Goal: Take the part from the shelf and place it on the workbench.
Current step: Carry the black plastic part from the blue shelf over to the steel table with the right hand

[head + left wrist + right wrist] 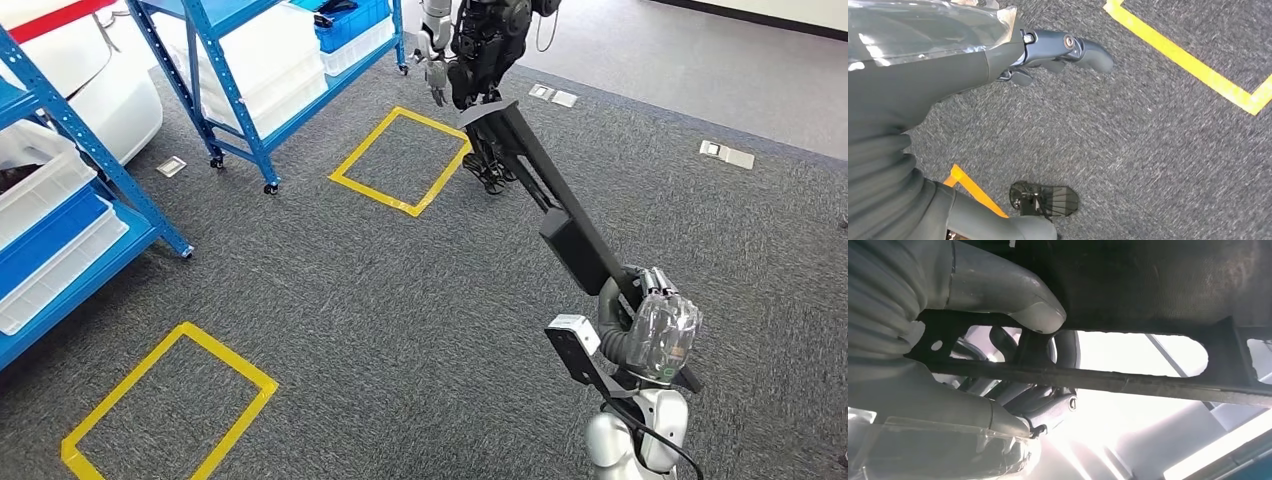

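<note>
Right hand [660,335] grips black part [540,185] over grey carpet [400,300].

Grey carpet floor [380,300]. Yellow tape rectangle [400,160] at 12 o'clock, a second one [165,405] at 8 o'clock. Blue wheeled shelving racks [240,70] stand at 10–11 o'clock, holding white and blue bins [50,240].

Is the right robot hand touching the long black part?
Touching. The right wrist view shows the right robot hand wrapped around the part, thumb pressed on it.
</note>
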